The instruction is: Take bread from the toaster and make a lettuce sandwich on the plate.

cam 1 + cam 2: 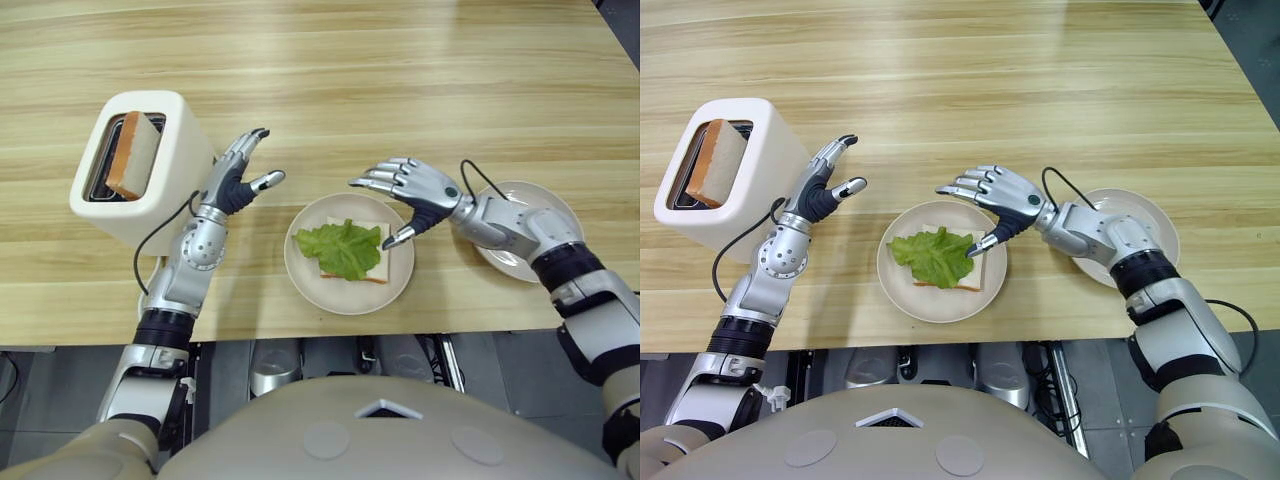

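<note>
the lettuce leaf (345, 247) is lying on a slice of bread (381, 264) at the middle of the round plate (303, 270), covering most of the slice and leaving its right corner and lower crust showing. the second slice (135, 150) is standing in the slot of the toaster (180, 150), well apart to the left, its top poking out. so the sandwich is probably waiting for its lid, and fetching that slice is likely the step in hand.

the left hand (235, 180) is hovering just beside the toaster, between it and the plate, fingers spread and holding nothing. being nearest, it is the one to use. pinching the slice by its flat faces and lifting straight up should be keeping it from jamming in the slot or dragging the toaster along. the right hand (415, 190) is hanging over the plate's right edge, fingers fanned and empty, thumb pointing down near the bread's corner.

the leaf is looking ruffled, thin and limp, likely sliding if nudged. the bread is showing a pale face and brown crust. the toaster is looking like a smooth, cream, rounded box. the plate is sitting shallow and matte on a wood-grain table (400, 80). a smaller plate (537, 195) is lying under the right forearm.
</note>
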